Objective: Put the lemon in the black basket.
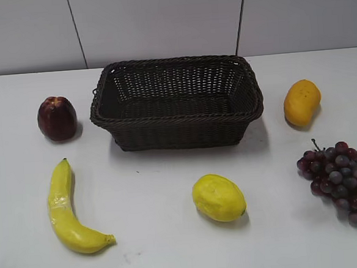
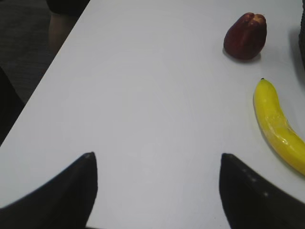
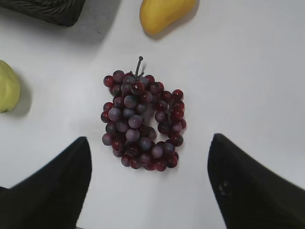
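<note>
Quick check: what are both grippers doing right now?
Left gripper: jaws open, holding nothing, over bare table.
Right gripper: jaws open, holding nothing, above the grapes.

Grape bunch [image 1: 344, 182] clipped by right edge in exterior view. Right wrist view: lemon [image 3: 8, 87], black basket [image 3: 44, 10], mango [image 3: 164, 14] each cut off. Arms apparently out of exterior frame.

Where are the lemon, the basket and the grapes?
lemon [image 1: 218, 197]: exterior view, middle of its skin.
black basket [image 1: 177, 117]: exterior view, front rim.
grapes [image 3: 141, 120]: right wrist view, centre of the bunch.
</note>
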